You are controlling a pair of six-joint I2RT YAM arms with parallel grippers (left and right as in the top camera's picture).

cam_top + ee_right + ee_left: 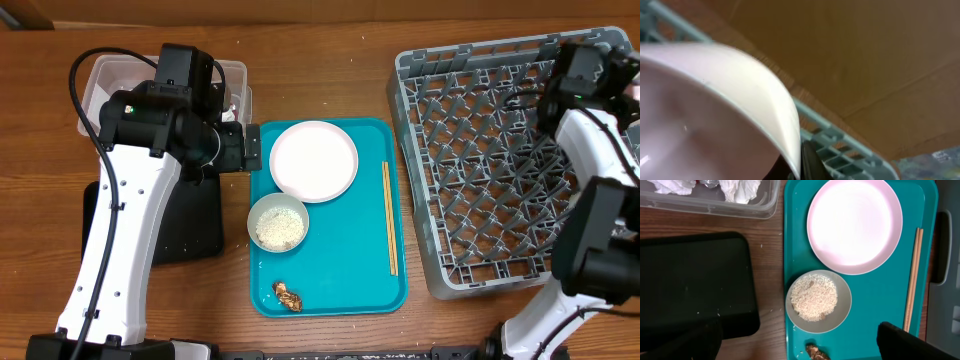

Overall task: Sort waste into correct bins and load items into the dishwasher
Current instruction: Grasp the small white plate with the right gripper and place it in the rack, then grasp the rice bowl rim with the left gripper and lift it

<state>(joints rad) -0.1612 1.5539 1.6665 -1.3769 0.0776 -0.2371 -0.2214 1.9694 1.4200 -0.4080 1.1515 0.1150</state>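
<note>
Right claw [800, 167], clamped on a pale pink dish [715, 100] over the grey rack [480, 150], should next let go of it.

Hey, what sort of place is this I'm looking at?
Most likely a lab tabletop staged as a dish-clearing station: a grey dish rack on a wooden table, a teal tray with a plate and a bowl of rice, and a white robot arm alongside.

white plate [313, 160] flat | bowl [842, 315] of rice [813, 297] upright | tissues [740, 189] in tub [715, 207]
</note>
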